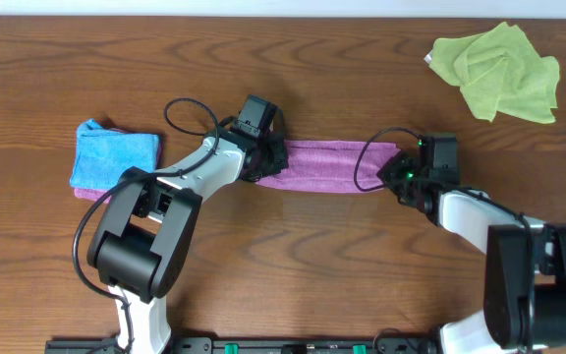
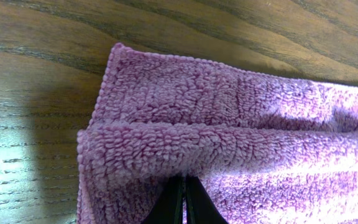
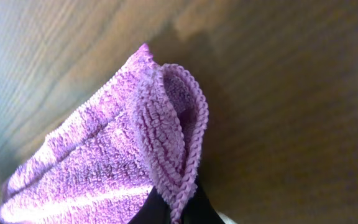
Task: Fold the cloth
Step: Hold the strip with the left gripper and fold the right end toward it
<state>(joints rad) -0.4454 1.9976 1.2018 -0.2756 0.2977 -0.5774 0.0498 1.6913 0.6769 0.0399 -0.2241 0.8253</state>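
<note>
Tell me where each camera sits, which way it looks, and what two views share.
Overhead: above the table, facing down; left arm, right arm, purple cloth, blue cloth, green cloth.
Left wrist: on the left arm, facing one cloth end; left gripper tips show.
Right wrist: on the right arm, facing the other end; right gripper tips show.
Shared: each wrist view shows its gripper shut on the purple cloth.

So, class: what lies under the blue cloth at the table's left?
Under the blue cloth, a thin pinkish strip peeks out at its lower left edge. The rest is covered, so what the strip belongs to cannot be told.
</note>
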